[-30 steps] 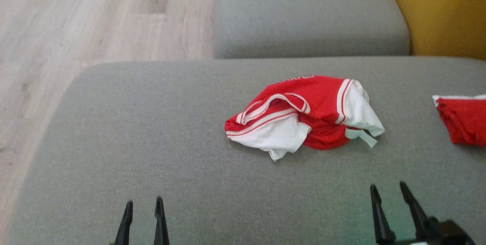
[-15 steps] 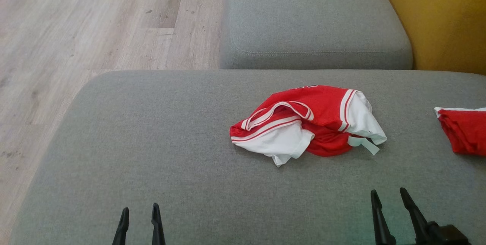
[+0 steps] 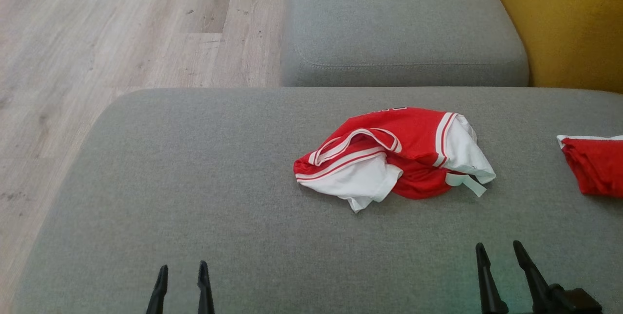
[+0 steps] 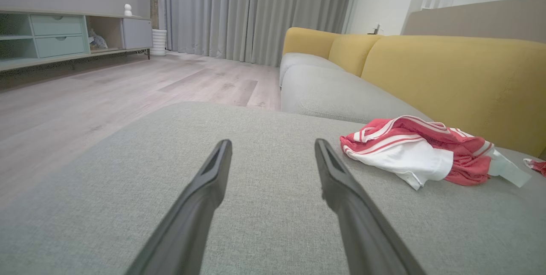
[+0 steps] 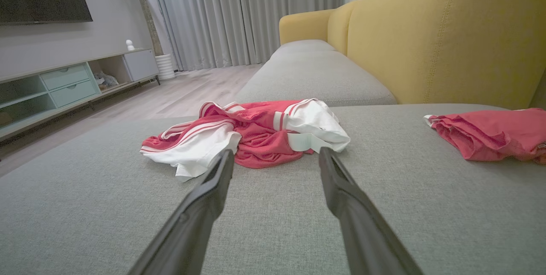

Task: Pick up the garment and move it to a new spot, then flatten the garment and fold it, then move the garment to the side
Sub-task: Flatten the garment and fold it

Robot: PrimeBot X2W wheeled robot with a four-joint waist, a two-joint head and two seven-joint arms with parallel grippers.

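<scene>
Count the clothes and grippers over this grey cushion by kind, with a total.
Crumpled red and white garment: 1
Other red garment, at the right edge: 1
Grippers: 2, left gripper and right gripper, both open
Total: 4

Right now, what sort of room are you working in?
Most likely a home living room: a yellow-backed grey fabric sofa, a low cabinet with mint-green drawers and floor-length grey curtains.

Bare grey seat cushion (image 3: pixel 194 182) from left gripper (image 3: pixel 182 266) and right gripper (image 3: pixel 498 245) up to the crumpled red-and-white jersey (image 3: pixel 389 158) — an unobstructed run. Broad open fabric left of it. Rightward, a narrower gap before a second red garment (image 3: pixel 594 168); yellow backrest (image 3: pixel 559 22) walling the far right.
</scene>
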